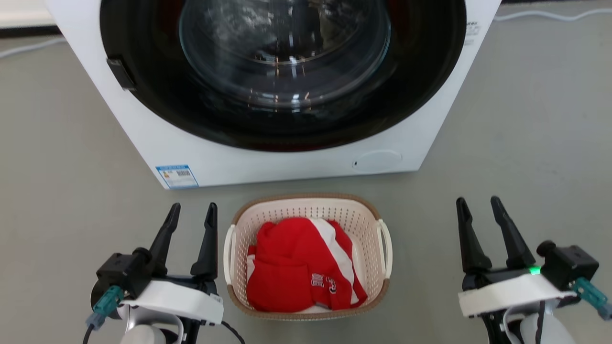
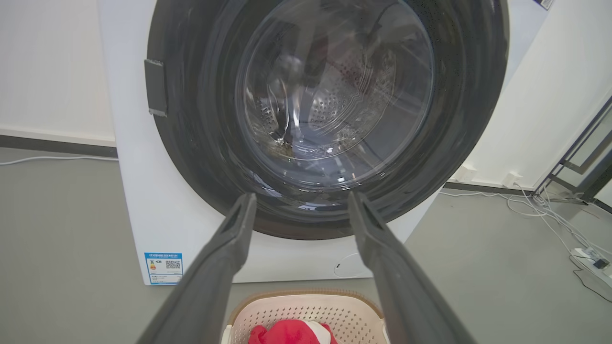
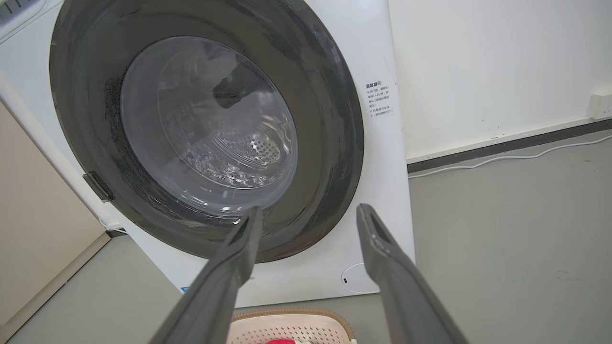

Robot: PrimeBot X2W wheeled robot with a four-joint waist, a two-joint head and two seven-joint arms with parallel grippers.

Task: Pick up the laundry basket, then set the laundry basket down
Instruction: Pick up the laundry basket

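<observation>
Between both pincers, head view: laundry basket (image 1: 306, 197) on floor (image 1: 526, 143), red garment (image 1: 291, 263) inside. Basket just beside left pincer (image 1: 194, 206), well apart from right pincer (image 1: 477, 199). Both pincers wide, empty. Pickup not begun; next move likely closing on side handles (image 1: 385, 241).
Left wrist view: only far rim below fingers, handles cut off.
Right wrist view: basket corner low, left of pincer midline.

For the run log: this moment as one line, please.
phase: pre-grasp | laundry basket: on floor before washer, holds red garment | left end effector: open, beside basket | right end effector: open, farther off
</observation>
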